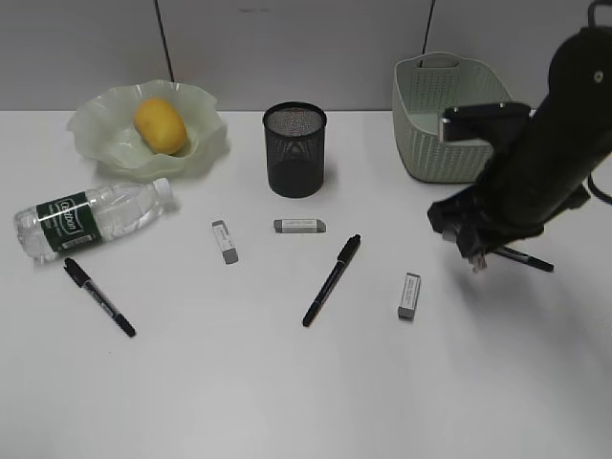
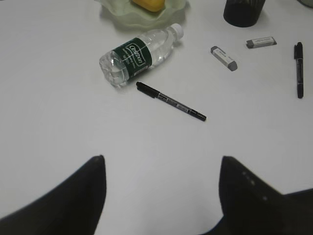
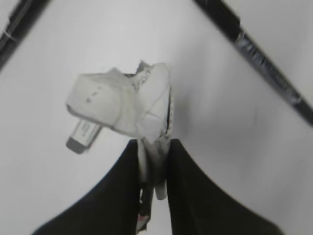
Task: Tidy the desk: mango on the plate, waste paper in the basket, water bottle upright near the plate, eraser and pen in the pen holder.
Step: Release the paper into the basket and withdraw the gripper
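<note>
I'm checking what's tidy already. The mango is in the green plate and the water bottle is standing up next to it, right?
Not quite. The mango is in the plate, but the water bottle is not standing up: it lies on its side on the desk in front of the plate. The exterior view shows it, and the left wrist view does too.
</note>
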